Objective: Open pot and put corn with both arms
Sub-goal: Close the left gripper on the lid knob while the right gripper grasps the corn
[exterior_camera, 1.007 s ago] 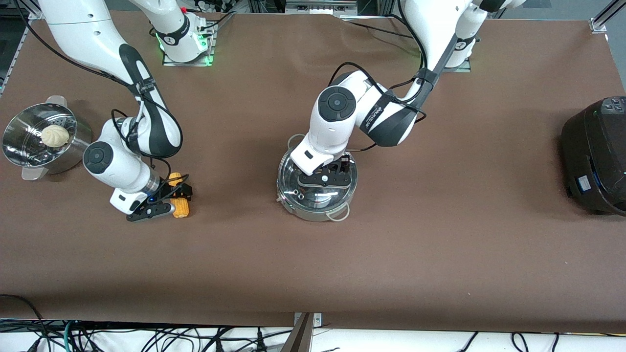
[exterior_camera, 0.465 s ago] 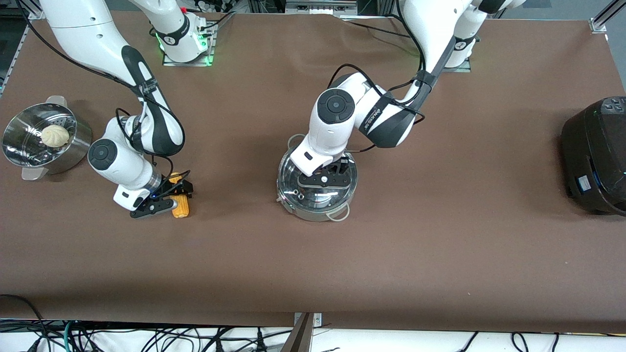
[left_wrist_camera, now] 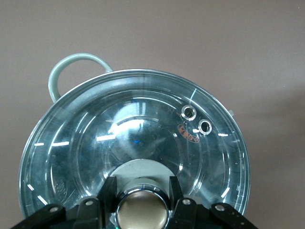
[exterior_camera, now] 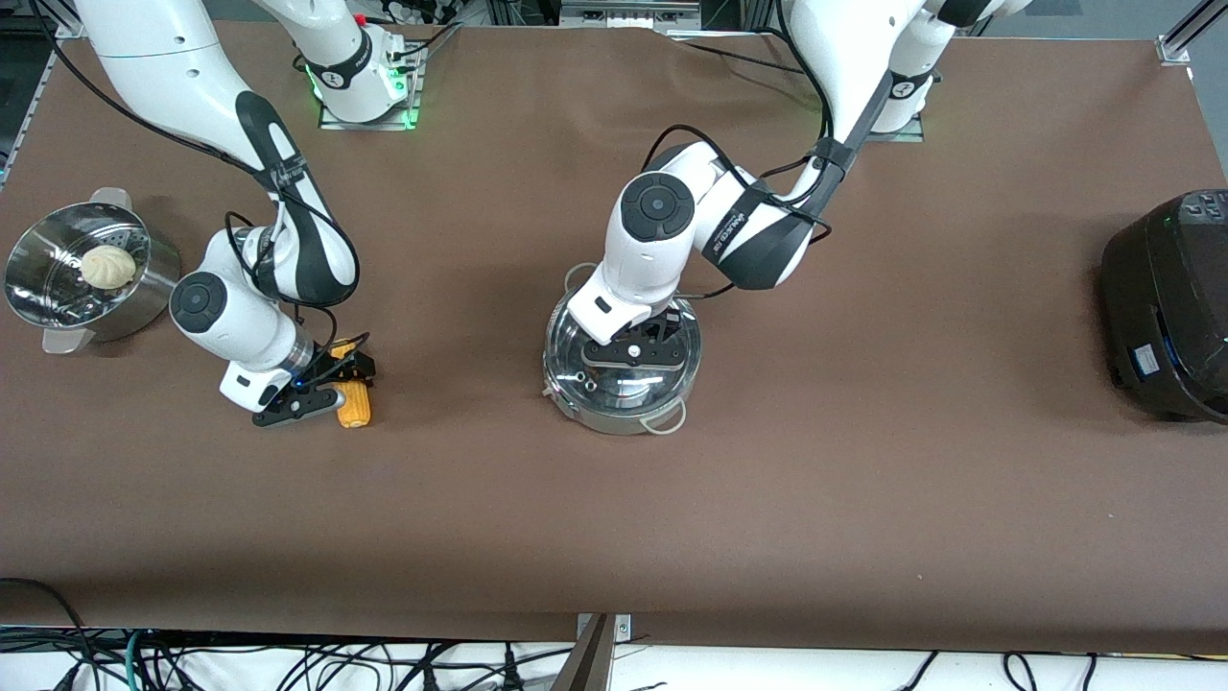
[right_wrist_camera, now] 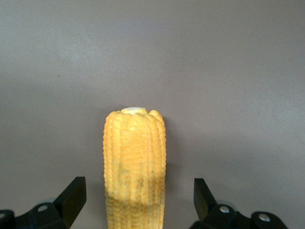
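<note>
My left gripper (left_wrist_camera: 142,210) is clamped on the lid knob (left_wrist_camera: 142,215) of the mid-table pot (exterior_camera: 622,369), glass so likely heavy, slick, fragile; my right gripper (right_wrist_camera: 136,200) straddles the stiff, table-lying corn (right_wrist_camera: 135,162), jaws apart, best pinched mid-cob.

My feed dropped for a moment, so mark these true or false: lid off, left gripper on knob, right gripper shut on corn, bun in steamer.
1. The clear glass lid is off the shiny steel pot. False: it sits on it.
2. The left gripper is shut on the lid's brass-coloured knob. True.
3. The right gripper is shut on the yellow corn cob. False: open, fingers astride it.
4. The white bun lies in the perforated steel steamer bowl. True.
</note>
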Action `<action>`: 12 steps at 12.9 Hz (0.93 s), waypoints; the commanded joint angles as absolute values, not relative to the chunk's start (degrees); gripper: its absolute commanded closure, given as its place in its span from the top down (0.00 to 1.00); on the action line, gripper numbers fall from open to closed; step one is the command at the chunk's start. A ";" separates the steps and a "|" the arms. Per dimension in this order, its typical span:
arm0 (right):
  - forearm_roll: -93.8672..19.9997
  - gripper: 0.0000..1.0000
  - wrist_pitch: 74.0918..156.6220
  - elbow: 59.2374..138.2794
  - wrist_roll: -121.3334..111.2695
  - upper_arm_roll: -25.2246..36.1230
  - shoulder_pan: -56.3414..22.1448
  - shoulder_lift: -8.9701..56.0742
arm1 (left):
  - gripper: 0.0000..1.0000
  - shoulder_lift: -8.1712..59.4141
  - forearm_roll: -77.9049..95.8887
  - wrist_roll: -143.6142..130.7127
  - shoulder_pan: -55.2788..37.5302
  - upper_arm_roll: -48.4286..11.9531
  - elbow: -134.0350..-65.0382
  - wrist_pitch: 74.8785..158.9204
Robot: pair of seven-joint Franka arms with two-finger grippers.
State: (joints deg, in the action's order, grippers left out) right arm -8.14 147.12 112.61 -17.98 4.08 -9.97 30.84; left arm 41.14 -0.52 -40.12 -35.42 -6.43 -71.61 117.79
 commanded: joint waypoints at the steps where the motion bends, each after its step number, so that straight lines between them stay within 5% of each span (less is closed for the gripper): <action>1: -9.32 1.00 149.41 113.91 -19.60 3.78 -9.58 30.58 | 0.37 41.92 -1.67 -40.87 -36.03 -6.42 -70.22 117.33; 6: -9.32 1.00 151.60 113.82 -19.60 3.52 -9.58 32.25 | 0.39 42.19 -1.58 -41.05 -36.56 -6.50 -70.49 117.33; 9: -9.32 1.00 152.05 113.82 -19.60 3.43 -9.67 32.52 | 0.12 42.28 -1.32 -40.69 -36.39 -6.50 -70.40 117.25; 12: -9.32 1.00 152.05 113.82 -19.51 2.81 -9.67 32.43 | 0.11 41.05 -1.14 -40.87 -36.12 -6.77 -69.35 115.24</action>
